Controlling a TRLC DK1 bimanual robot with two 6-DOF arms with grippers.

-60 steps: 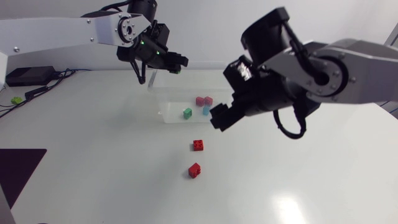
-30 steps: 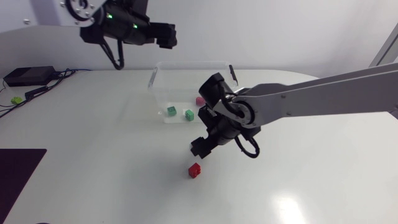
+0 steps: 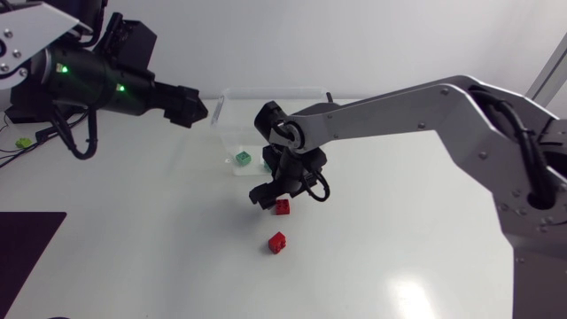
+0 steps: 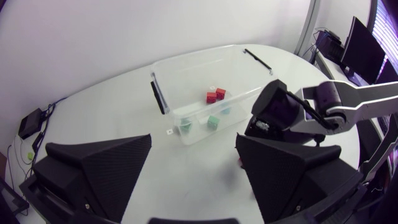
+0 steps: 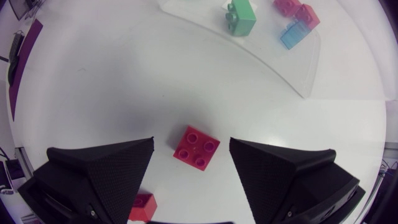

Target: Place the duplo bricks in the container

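Observation:
The clear container (image 3: 226,120) stands at the table's back middle and holds green (image 3: 241,158), red and blue bricks. In the left wrist view the container (image 4: 163,99) shows red (image 4: 216,95) and green (image 4: 213,122) bricks inside. My left gripper (image 3: 197,108) hangs open and empty, high up and left of the container. My right gripper (image 3: 276,197) stands open just above a red brick (image 3: 283,207) in front of the container. In the right wrist view that brick (image 5: 196,146) lies between the right gripper's (image 5: 191,144) spread fingers, untouched. A second red brick (image 3: 277,242) lies nearer the front.
A black box (image 3: 40,108) with cables and a small green piece (image 3: 24,142) lie at the table's far left. A dark mat (image 3: 27,239) covers the front left corner. My right arm (image 4: 292,115) crosses in front of the container.
My left gripper opened, and a second green brick now lies in the container; the arm drew back to the left. My right gripper came down over the farther red brick.

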